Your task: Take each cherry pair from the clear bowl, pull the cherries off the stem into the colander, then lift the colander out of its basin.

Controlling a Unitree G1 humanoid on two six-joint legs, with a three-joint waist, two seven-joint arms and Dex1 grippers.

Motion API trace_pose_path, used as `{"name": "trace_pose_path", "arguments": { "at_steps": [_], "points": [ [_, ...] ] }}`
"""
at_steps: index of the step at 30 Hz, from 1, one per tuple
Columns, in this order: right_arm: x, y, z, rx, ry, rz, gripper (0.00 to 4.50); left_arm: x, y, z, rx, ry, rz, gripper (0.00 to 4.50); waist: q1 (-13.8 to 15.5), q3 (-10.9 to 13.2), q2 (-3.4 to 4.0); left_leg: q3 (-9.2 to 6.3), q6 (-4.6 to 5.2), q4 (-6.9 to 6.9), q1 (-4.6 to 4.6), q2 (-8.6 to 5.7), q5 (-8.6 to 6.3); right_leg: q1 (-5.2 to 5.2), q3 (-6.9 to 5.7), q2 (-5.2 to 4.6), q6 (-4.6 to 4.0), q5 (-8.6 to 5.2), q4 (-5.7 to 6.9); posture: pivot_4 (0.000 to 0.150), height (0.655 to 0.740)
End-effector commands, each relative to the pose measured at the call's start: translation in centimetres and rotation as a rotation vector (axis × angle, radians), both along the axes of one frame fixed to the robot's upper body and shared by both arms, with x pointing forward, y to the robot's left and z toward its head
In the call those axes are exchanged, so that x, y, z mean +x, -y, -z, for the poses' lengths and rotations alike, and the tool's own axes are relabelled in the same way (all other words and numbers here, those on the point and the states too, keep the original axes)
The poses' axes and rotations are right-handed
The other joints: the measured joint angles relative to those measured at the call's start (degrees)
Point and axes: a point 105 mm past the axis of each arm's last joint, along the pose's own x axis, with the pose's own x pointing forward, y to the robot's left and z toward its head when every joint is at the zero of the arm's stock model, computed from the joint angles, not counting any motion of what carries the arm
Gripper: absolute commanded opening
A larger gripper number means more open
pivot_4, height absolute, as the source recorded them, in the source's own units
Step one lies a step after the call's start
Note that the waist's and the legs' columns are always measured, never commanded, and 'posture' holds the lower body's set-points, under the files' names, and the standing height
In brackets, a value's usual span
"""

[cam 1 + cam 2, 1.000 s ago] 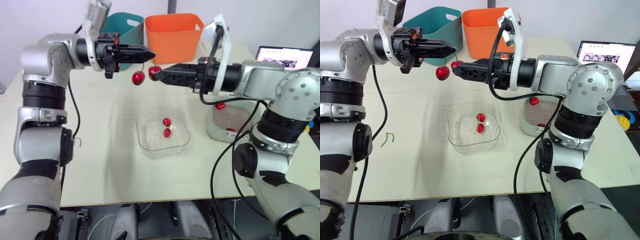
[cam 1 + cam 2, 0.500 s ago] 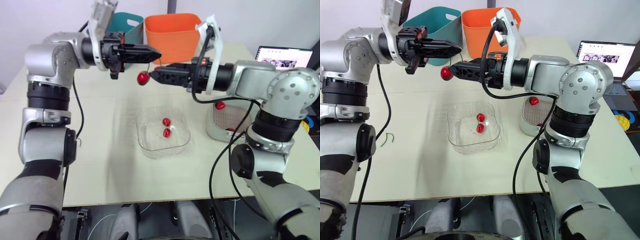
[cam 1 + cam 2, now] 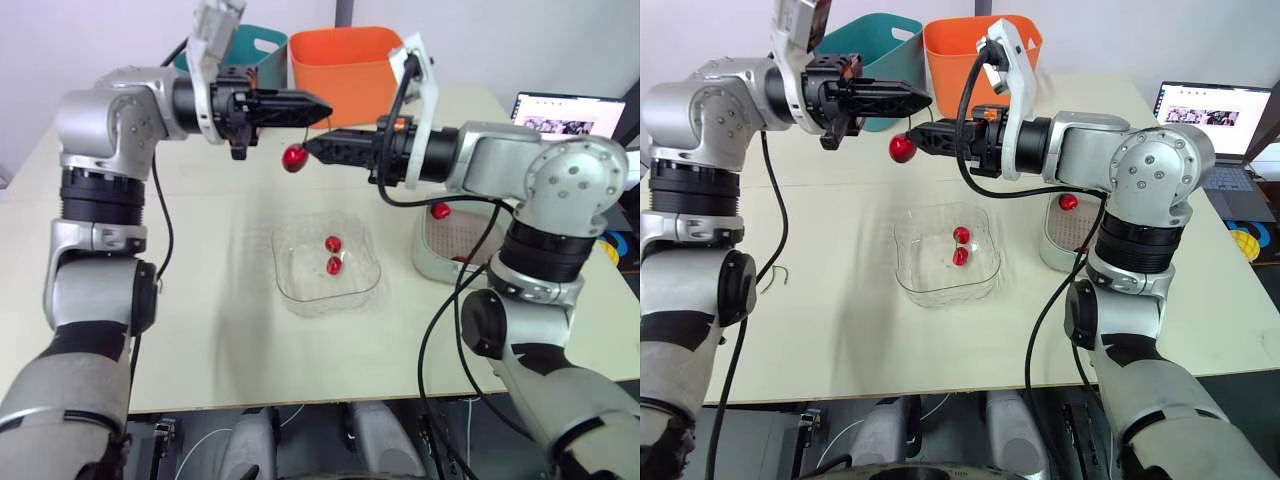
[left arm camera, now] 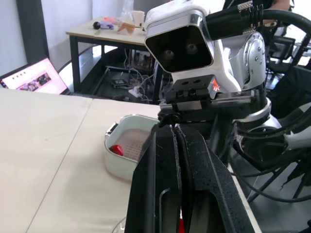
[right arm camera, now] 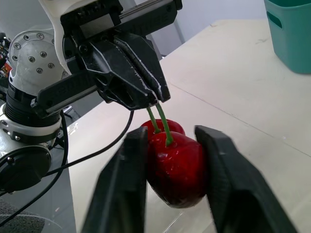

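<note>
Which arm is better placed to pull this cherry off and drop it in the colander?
Right. Its pincer is shut on a cherry and the colander sits on its side; the left pincer pinches the stems.

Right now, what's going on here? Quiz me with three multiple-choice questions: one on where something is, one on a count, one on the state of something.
1. Where is the colander?
A) in its basin on the table
B) on a shelf
C) hanging from a gripper

2. How many cherries lie in the clear bowl?
A) none
B) two
C) five

3. What is the right gripper doing?
A) hanging open
B) shut on a cherry
C) gripping the bowl's rim

Answers:
1 A, the colander sits in the white basin beside the bowl.
2 B, two red cherries lie together in it.
3 B, it squeezes a cherry whose stem the left gripper pinches.
</note>
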Motion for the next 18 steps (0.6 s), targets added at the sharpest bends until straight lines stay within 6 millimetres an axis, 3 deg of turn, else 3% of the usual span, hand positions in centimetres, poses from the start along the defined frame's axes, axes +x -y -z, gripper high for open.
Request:
{"name": "trace_pose_path", "arguments": {
  "at_steps": [1, 14, 18],
  "points": [
    [-0.7, -0.1, -0.7, 0.007, 0.038, -0.025, 1.03, -0.8, -0.1, -1.8, -0.035, 0.067, 0.009, 0.00, 0.00, 0.00, 0.00, 0.00, 0.00, 0.00, 0.00, 0.00, 0.00, 0.00, 0.00, 0.00, 0.00, 0.00, 0.00, 0.150, 0.7400],
    [-2.0, -0.3, 2.2, -0.083, 0.000, -0.067, 1.03, 0.2, -0.5, -3.0, -0.092, 0.085, -0.056, 0.00, 0.03, 0.00, 0.00, 0.00, 0.00, 0.00, 0.00, 0.00, 0.00, 0.00, 0.00, 0.00, 0.00, 0.00, -0.01, 0.150, 0.7400],
    [-1.5, 0.7, 2.1, -0.100, 0.044, 0.017, 1.03, 0.4, -0.7, -2.3, -0.081, 0.083, -0.074, 0.00, 0.07, 0.00, 0.00, 0.00, 0.00, 0.01, 0.00, 0.00, 0.00, 0.01, 0.00, -0.01, 0.01, 0.00, -0.01, 0.150, 0.7400]
  ]
}}
